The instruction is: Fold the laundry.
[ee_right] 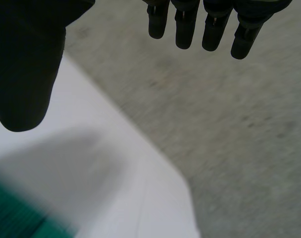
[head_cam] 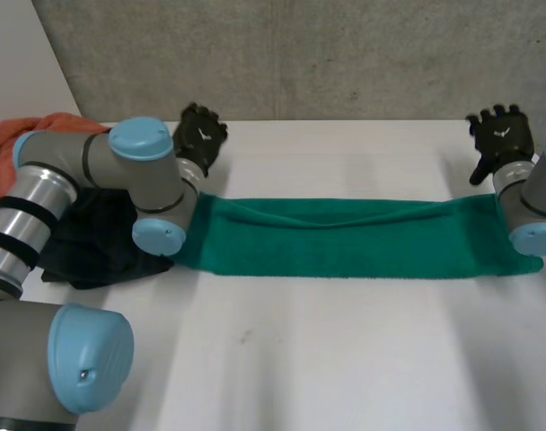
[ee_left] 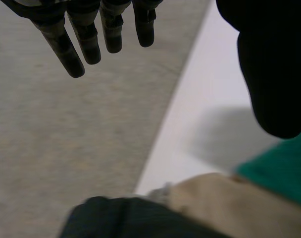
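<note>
Left hand released: fingers straight, grasping nothing, just past the left end of the green towel, near the far edge of the white table. Right hand likewise released, fingers straight and spread, past the green towel's right end. Green towel: 1 long folded strip, lies flat across the table. 2 other cloths at left: dark garment partly under the left arm, orange cloth behind it.

Head cam's looking down over the surface from behind; wrist cams are peering close along the left hand and right hand, all catching the green towel.
</note>
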You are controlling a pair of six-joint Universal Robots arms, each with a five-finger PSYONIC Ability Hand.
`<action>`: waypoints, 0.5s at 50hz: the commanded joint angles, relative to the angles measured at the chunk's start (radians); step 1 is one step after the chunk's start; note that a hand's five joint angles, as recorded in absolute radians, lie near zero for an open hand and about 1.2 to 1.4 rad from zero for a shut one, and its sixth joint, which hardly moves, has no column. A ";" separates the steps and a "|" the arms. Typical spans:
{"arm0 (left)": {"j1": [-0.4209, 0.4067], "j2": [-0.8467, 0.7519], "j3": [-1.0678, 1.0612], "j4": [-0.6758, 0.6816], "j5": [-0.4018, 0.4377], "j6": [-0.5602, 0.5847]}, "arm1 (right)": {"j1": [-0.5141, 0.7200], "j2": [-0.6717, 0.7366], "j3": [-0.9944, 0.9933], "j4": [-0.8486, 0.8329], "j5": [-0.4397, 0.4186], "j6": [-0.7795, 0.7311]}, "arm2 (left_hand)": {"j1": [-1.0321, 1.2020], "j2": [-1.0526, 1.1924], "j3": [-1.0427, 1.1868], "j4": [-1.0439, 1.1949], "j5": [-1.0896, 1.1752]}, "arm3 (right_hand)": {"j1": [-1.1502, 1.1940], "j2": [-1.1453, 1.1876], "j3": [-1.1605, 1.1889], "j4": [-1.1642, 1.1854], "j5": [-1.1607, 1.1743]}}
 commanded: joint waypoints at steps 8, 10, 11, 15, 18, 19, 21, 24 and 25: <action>0.012 0.139 -0.140 -0.009 0.039 -0.157 | 0.008 -0.103 0.139 -0.007 -0.041 0.085 | -0.016 -0.023 -0.033 -0.022 -0.048 | -0.039 -0.026 -0.030 -0.028 -0.046; 0.011 0.177 -0.200 -0.014 0.044 -0.174 | 0.004 -0.129 0.167 0.050 -0.059 0.082 | -0.016 -0.023 -0.033 -0.022 -0.048 | -0.039 -0.026 -0.030 -0.028 -0.046; 0.009 0.191 -0.221 -0.020 0.047 -0.179 | 0.002 -0.143 0.176 0.076 -0.061 0.080 | -0.016 -0.023 -0.033 -0.022 -0.048 | -0.039 -0.026 -0.030 -0.028 -0.046; -0.001 0.251 -0.326 -0.096 0.075 -0.188 | -0.004 -0.194 0.200 0.222 -0.095 0.060 | -0.016 -0.023 -0.033 -0.022 -0.048 | -0.039 -0.026 -0.030 -0.028 -0.046; -0.014 0.277 -0.373 -0.162 0.136 -0.188 | 0.004 -0.211 0.202 0.326 -0.157 0.050 | -0.016 -0.023 -0.033 -0.022 -0.048 | -0.039 -0.026 -0.030 -0.028 -0.046; -0.017 0.279 -0.378 -0.176 0.153 -0.188 | 0.008 -0.212 0.202 0.345 -0.174 0.051 | -0.016 -0.023 -0.033 -0.022 -0.048 | -0.039 -0.026 -0.030 -0.028 -0.046; -0.020 0.274 -0.378 -0.212 0.196 -0.189 | 0.019 -0.211 0.202 0.377 -0.208 0.057 | -0.016 -0.023 -0.033 -0.022 -0.048 | -0.039 -0.026 -0.030 -0.028 -0.046; -0.026 0.243 -0.343 -0.225 0.222 -0.186 | 0.062 -0.182 0.190 0.392 -0.240 0.088 | -0.016 -0.023 -0.033 -0.022 -0.048 | -0.039 -0.026 -0.030 -0.028 -0.046; -0.027 0.220 -0.309 -0.222 0.213 -0.186 | 0.082 -0.163 0.175 0.388 -0.236 0.096 | -0.016 -0.023 -0.033 -0.022 -0.048 | -0.039 -0.026 -0.030 -0.028 -0.046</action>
